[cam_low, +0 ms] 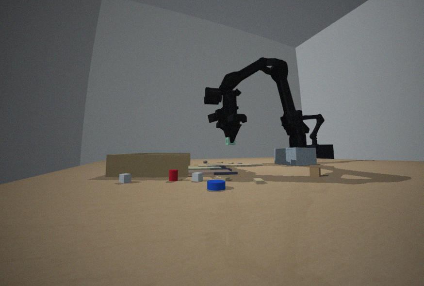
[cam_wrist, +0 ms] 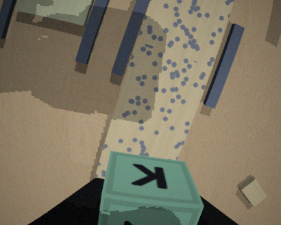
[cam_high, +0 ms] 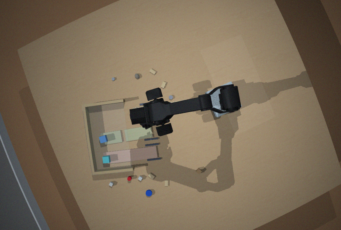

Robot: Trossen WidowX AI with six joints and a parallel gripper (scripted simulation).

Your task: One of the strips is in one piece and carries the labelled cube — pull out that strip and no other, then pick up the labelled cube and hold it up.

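Observation:
My gripper (cam_low: pixel 231 140) is shut on a teal cube (cam_low: pixel 230 142) (cam_wrist: pixel 148 191) marked with a black K, and holds it high above the table. In the top view the arm (cam_high: pixel 165 110) hides the cube. A pale strip with blue dots (cam_wrist: pixel 187 54) lies flat below the cube, between dark blue guide bars (cam_wrist: pixel 128 38) (cam_wrist: pixel 223 65). A green strip in two pieces (cam_high: pixel 137 133) carries a blue cube (cam_high: pixel 103 138). A pink strip (cam_high: pixel 129 156) carries a cyan cube (cam_high: pixel 106 159).
A low walled tray (cam_high: pixel 87 139) (cam_low: pixel 147 164) holds the strips' far ends. A red cylinder (cam_high: pixel 129 178) (cam_low: pixel 173 175), a blue disc (cam_high: pixel 148 193) (cam_low: pixel 216 184), small grey cubes, tan blocks (cam_wrist: pixel 253 192) and grey balls (cam_high: pixel 136 75) lie scattered around. The robot base (cam_high: pixel 225 97) (cam_low: pixel 295 156) stands to the right.

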